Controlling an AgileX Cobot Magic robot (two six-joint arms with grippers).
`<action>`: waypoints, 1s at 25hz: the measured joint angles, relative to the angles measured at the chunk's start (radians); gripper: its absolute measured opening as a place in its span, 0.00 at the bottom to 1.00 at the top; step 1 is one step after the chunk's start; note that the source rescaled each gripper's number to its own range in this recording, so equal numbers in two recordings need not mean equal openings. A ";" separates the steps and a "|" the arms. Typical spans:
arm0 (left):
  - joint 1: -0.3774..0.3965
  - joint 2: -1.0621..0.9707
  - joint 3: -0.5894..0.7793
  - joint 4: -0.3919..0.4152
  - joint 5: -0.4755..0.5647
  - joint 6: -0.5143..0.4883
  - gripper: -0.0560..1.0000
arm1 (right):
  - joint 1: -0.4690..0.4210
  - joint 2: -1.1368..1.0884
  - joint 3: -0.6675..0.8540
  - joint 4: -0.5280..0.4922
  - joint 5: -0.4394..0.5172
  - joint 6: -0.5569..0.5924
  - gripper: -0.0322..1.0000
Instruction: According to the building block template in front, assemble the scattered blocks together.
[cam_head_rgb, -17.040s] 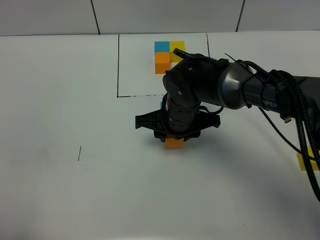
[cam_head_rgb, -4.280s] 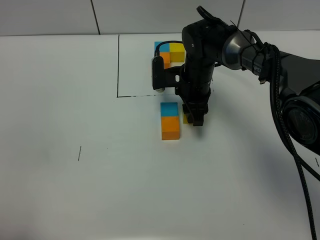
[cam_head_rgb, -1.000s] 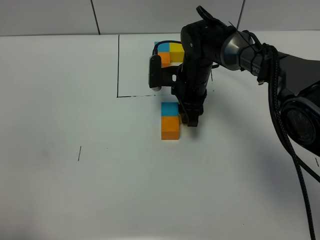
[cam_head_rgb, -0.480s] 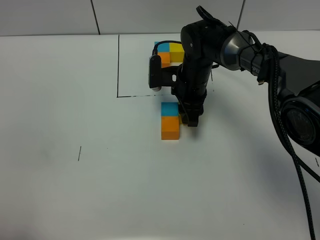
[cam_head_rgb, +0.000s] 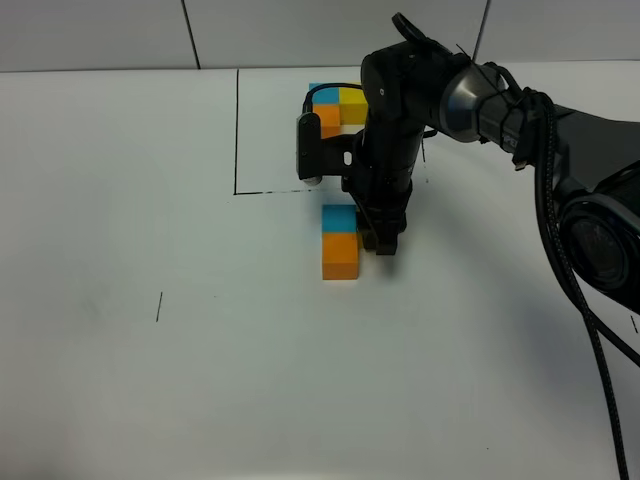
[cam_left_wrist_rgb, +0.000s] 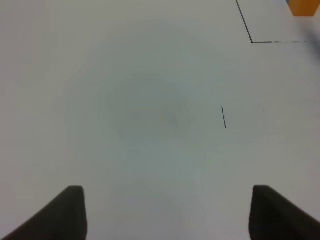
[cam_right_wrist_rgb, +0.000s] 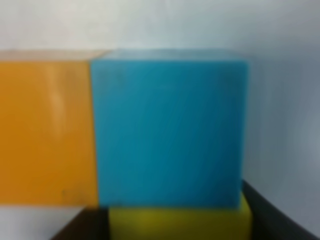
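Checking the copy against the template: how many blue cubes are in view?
2. One blue cube sits in the framed template at the back; the other blue cube lies outside the frame, touching the orange cube. The arm could hide more.

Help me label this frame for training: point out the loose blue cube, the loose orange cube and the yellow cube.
blue cube (cam_head_rgb: 338, 217): exterior high view, its top face.
orange cube (cam_head_rgb: 341, 254): exterior high view, its top face.
yellow cube (cam_right_wrist_rgb: 180, 222): right wrist view, its visible face beside the blue cube.
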 joint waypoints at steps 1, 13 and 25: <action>0.000 0.000 0.000 0.000 0.000 0.000 0.50 | 0.002 0.007 0.001 -0.001 -0.001 -0.002 0.17; 0.000 0.000 0.000 0.000 0.000 0.000 0.50 | -0.002 0.002 0.001 -0.038 -0.013 -0.005 0.96; 0.000 0.000 0.000 0.000 0.000 0.000 0.50 | -0.131 -0.134 0.003 -0.062 0.056 0.048 0.98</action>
